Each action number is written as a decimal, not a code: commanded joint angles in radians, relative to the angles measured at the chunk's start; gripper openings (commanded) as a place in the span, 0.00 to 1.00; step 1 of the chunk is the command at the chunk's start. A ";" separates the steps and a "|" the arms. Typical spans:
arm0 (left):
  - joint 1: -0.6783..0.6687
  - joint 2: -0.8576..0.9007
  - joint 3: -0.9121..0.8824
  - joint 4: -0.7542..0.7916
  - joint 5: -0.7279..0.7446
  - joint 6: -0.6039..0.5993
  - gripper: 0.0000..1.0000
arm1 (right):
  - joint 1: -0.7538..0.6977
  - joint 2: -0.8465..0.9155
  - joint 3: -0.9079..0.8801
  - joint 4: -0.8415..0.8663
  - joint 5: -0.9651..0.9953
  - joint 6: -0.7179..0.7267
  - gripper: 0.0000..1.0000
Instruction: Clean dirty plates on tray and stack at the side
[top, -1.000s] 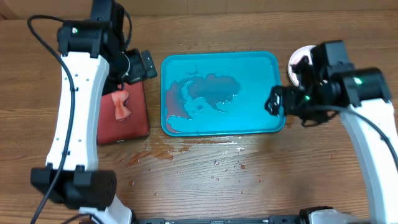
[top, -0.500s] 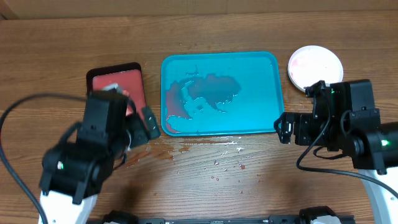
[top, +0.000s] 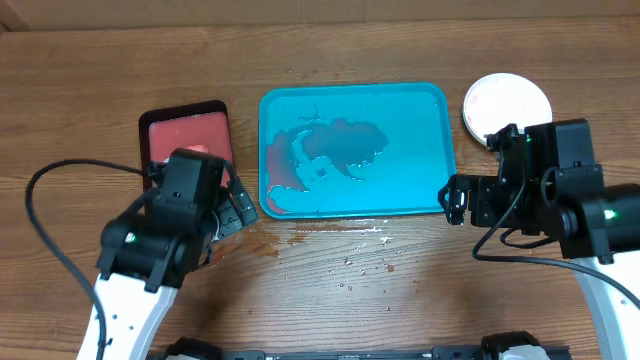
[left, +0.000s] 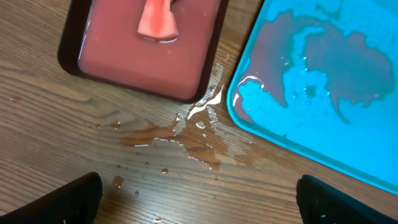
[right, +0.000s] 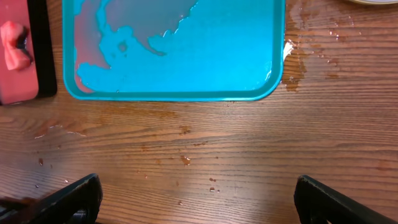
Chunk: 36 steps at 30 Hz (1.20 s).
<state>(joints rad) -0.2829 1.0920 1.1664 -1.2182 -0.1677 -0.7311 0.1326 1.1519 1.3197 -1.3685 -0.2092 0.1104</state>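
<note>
Hovering over the desk (top: 450, 290), the left pincer (left: 205, 202) is spread wide with nothing in it, above a wet brown spill (left: 174, 140) between the red tray (left: 143, 68) and the tray (top: 420, 120). The right pincer (right: 202, 202) is also spread and empty, over the desk by the tray's front edge. The tray carries a reddish puddle (top: 340, 140). A white plate (top: 505, 100) sits on the desk near the tray's far right corner, partly hidden by the right arm (top: 560, 200). A pink lump (left: 158, 18) lies in the red tray.
</note>
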 joint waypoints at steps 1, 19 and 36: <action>-0.006 0.041 -0.005 0.003 -0.023 -0.017 1.00 | 0.003 0.010 -0.004 0.006 0.007 -0.007 1.00; -0.006 0.261 -0.005 0.003 -0.023 -0.017 1.00 | 0.005 0.003 -0.033 0.110 0.066 -0.011 1.00; -0.006 0.394 -0.005 0.004 -0.023 -0.017 1.00 | 0.005 -0.704 -0.726 0.840 0.010 -0.014 1.00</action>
<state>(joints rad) -0.2829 1.4727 1.1637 -1.2137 -0.1699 -0.7311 0.1326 0.5076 0.6685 -0.5709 -0.1925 0.1032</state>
